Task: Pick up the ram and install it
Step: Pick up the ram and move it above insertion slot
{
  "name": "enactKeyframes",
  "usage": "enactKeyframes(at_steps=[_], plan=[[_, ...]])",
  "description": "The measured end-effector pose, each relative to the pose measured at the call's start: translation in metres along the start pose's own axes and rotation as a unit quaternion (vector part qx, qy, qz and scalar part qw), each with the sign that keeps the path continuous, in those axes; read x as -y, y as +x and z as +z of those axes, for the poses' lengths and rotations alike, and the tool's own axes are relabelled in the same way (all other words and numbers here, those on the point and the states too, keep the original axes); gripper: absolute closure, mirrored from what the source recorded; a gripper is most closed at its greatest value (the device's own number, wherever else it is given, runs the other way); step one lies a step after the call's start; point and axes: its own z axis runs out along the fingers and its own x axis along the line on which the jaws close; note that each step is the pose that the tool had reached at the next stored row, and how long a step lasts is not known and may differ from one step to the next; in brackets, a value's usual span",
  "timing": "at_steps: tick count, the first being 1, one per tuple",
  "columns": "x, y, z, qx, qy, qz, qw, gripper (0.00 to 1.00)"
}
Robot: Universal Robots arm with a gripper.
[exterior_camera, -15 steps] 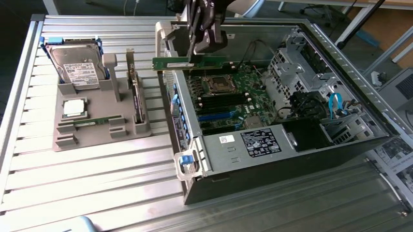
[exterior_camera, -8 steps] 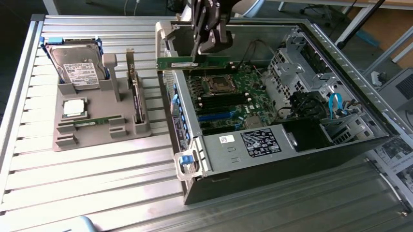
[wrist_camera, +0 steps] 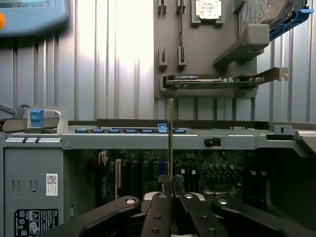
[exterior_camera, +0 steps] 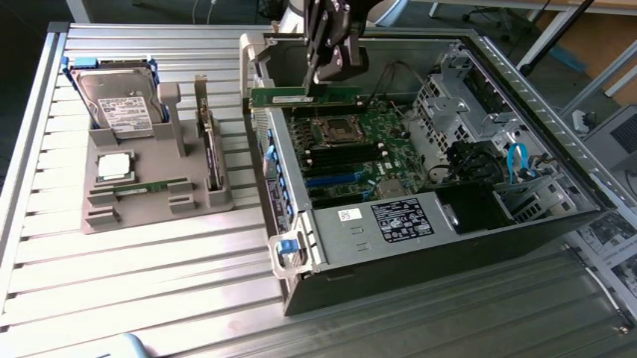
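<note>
- Nearest, the slatted metal table (exterior_camera: 149,298) was seen with a light-blue object at its near edge.
- Behind that, an open computer case (exterior_camera: 418,268) was laid on its side toward the table's edge at the exterior view's right. A blue latch (exterior_camera: 289,250) was seen at the case's near corner.
- Toward the opposite edge of the table, a grey holder (exterior_camera: 100,216) was set. A second green stick (exterior_camera: 149,186) was left in it, with a processor chip (exterior_camera: 115,165) just behind it and a hard drive (exterior_camera: 119,108) at the holder's far end.
- Inside the case, the motherboard (exterior_camera: 374,156) was exposed, and dark slots (exterior_camera: 344,154) near its middle appeared unfilled.
- Farthest, above the far end of the motherboard, the ram (exterior_camera: 298,97) was held by the gripper (exterior_camera: 330,82). The claw was pinched on the stick's upper edge, and the stick was carried level and clear of the board.
- In the wrist view, the ram (wrist_camera: 171,138) was seen edge-on as a thin line running out from the gripper (wrist_camera: 171,180), over the opened case.
- The pick-up was judged done, and the carrying and lining-up over the board was judged the step in hand. The stick was not yet seated.
- The seating was judged to call for three things: the stick's lower edge set along one slot, the stick kept upright, and it pressed straight down with the pinch kept firm.
</note>
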Motion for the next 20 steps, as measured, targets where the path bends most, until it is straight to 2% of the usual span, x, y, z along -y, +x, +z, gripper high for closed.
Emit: enactKeyframes(at_steps=[20], plan=[[0.0199, 0.0, -0.0008, -0.0006, 0.0, 0.0, 1.0, 0.88]])
